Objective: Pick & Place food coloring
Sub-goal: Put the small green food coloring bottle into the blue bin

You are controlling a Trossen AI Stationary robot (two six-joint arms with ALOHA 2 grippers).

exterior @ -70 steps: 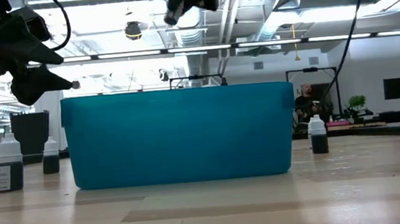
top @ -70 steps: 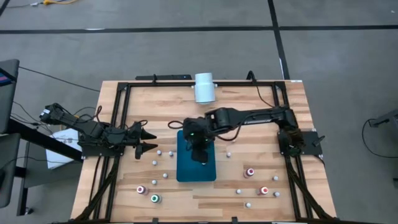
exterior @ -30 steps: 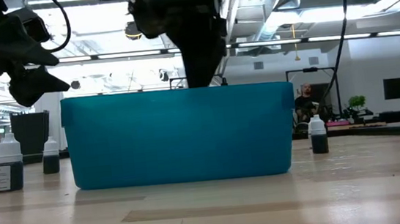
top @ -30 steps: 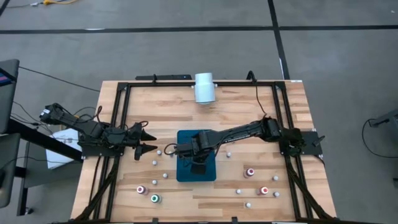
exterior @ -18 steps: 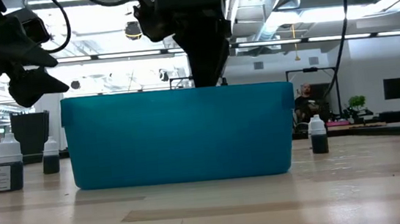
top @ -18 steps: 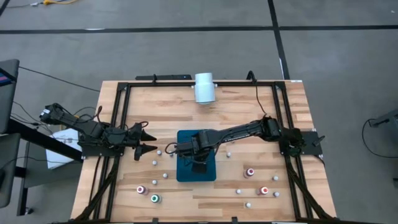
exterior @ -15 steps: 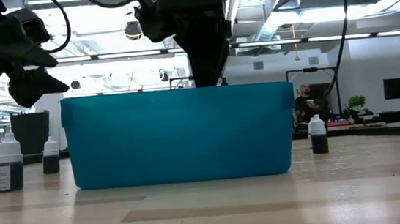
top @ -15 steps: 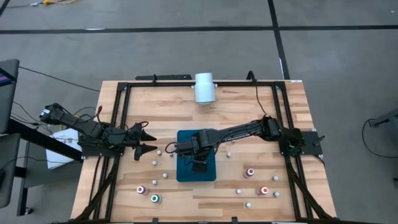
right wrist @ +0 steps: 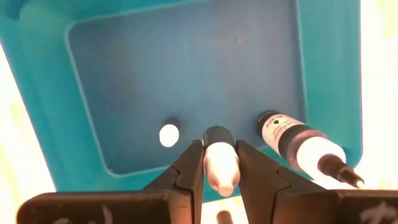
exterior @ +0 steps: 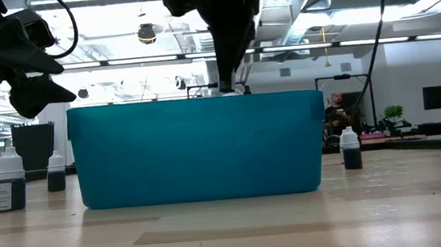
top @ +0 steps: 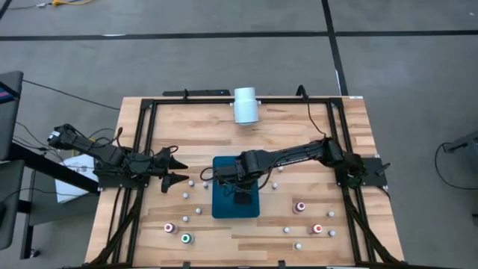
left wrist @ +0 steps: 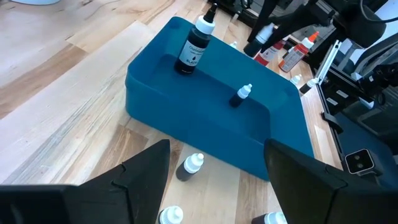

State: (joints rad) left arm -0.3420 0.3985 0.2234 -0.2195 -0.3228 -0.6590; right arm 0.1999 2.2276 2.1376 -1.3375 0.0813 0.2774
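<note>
A teal tray (top: 221, 208) sits mid-table. Inside stand a larger dark food coloring bottle (right wrist: 292, 144) and a tiny one (right wrist: 168, 134). My right gripper (top: 240, 193) hangs over the tray, fingers pointing down, shut on another tiny bottle (right wrist: 221, 163). In the low view its fingers (exterior: 227, 70) end just above the tray's rim. Several more food coloring bottles stand loose on the table, some red-topped (top: 300, 207), one green-topped (top: 186, 238). My left gripper (top: 179, 169) waits open at the table's left, near two loose bottles (left wrist: 189, 167). My right gripper pinches the tiny bottle's white upper part (right wrist: 222, 177) between its two fingers, coming from above and pointing down. The bottle's dark end (right wrist: 217, 134) points down toward the tray floor. The tray wall hides whether it is clear of that floor.
A large white cylinder (top: 246, 104) lies at the far edge. A black frame (top: 146, 142) runs around the table. Loose bottles stand on both sides of the tray and near the front edge (top: 298, 245). People sit in the room beyond (exterior: 337, 112).
My right gripper has come down from higher above the tray until its fingertips stand just above the rim, and it has stayed shut and pointing down.
</note>
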